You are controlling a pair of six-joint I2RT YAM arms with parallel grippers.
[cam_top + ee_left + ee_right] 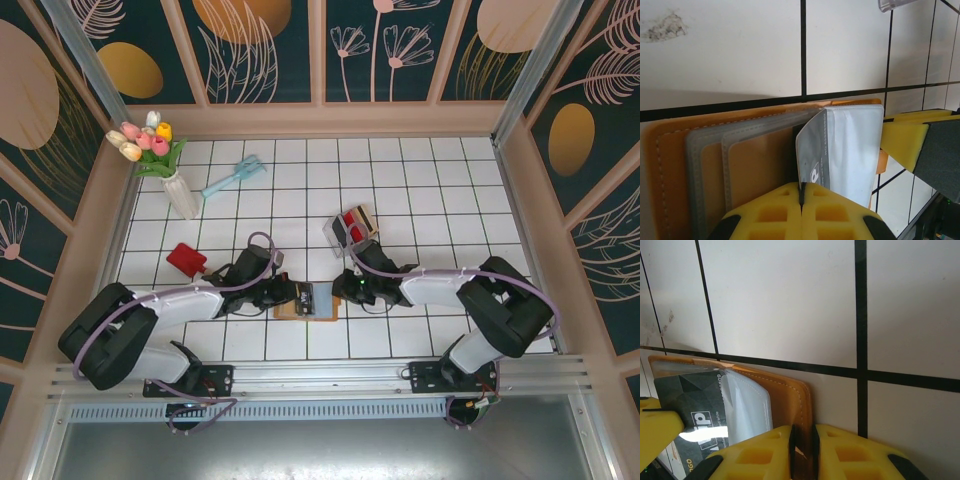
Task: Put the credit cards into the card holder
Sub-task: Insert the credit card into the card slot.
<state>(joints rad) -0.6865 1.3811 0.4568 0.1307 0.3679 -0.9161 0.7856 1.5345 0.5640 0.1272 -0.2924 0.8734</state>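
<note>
Left fingers [782, 202]: closed on the lower edge of a grey card [812, 150], which stands against a clear sleeve [855, 145] of the card holder [670, 175]. Right fingers [772, 445]: clamped on the card holder's orange leather edge. The holder lies open on the white-tiled counter [400, 180], lower centre of the overhead view. A clear tray [334, 230] just above it holds what appear to be further cards [352, 219].

Overhead view down onto the table [400, 190]; wrist views close on the card holder [670, 175] from opposite ends.
</note>
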